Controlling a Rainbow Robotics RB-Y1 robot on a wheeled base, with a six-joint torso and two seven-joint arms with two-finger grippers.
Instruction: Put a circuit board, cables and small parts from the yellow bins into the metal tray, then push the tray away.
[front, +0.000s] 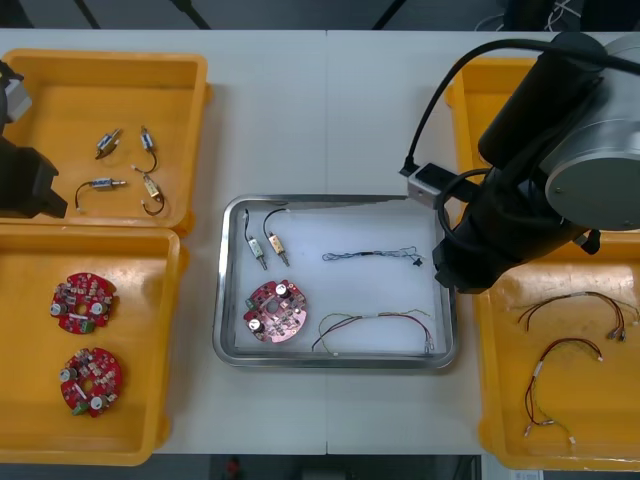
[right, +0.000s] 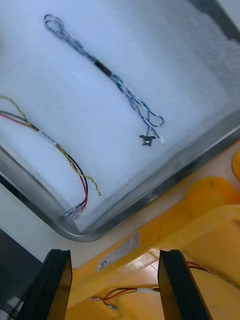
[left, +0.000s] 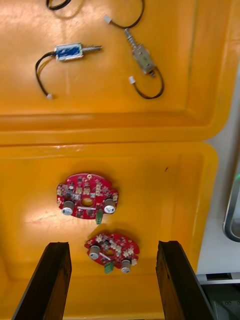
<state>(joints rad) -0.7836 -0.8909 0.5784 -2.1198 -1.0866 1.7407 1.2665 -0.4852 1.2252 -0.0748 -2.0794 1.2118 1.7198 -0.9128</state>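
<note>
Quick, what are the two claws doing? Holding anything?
Left claw: open, empty, over the boards.
Right claw: open, empty, by the tray corner.

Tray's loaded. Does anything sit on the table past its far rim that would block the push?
Nothing visible does. The light table beyond the far rim of the shiny metal tray lies bare between the far yellow bins. The right claw hangs open by the tray's right rim; the left claw hangs open over the near left bin.

Lit brightly and evenly from above, with soft glare on yellow bins (left: 150, 125) and metal tray (front: 222, 300), shadows faint.
</note>
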